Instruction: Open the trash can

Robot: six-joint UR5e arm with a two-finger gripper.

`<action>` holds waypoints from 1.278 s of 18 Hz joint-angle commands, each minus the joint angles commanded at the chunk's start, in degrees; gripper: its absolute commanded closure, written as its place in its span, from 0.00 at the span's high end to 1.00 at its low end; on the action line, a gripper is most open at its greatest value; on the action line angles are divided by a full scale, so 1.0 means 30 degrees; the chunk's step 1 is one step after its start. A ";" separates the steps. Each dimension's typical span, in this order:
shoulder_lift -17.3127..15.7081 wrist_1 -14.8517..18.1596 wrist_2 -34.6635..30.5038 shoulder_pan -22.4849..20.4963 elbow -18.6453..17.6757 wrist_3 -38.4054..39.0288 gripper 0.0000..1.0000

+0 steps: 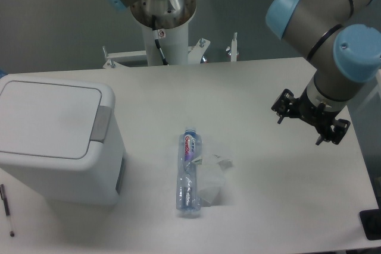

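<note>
The trash can [56, 141] is a large white boxy bin at the table's left side. Its flat white lid [47, 117] lies shut, with the grey push-tab [100, 124] on its right edge. My gripper [299, 131] hangs over the right side of the table, far from the bin. Its two black fingers [279, 118] are spread apart with nothing between them.
A clear plastic bottle [189, 172] lies on the table's middle front, next to a crumpled clear wrapper [213, 178]. A pen [7, 209] lies at the front left edge. A black object [371, 224] sits at the front right corner. The arm's base [162, 22] stands behind the table.
</note>
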State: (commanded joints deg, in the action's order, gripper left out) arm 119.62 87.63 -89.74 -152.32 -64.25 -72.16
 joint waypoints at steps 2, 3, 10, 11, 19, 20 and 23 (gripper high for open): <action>0.0000 -0.0029 0.0000 0.0000 -0.0029 0.0088 1.00; 0.0000 -0.0029 0.0000 0.0000 -0.0058 0.0146 1.00; 0.0000 -0.0117 0.0146 0.0000 -0.0088 0.0205 1.00; 0.0000 -0.0146 0.0146 0.0000 -0.0088 0.0205 1.00; 0.0029 -0.0293 0.0205 0.0030 -0.0351 0.0205 1.00; 0.0000 -0.0293 0.0350 0.0001 -0.0410 0.0234 1.00; -0.0029 -0.0293 0.0878 0.0030 -0.0410 0.1429 1.00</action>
State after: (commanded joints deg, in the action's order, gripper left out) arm 119.53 86.75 -87.10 -152.23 -65.48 -67.87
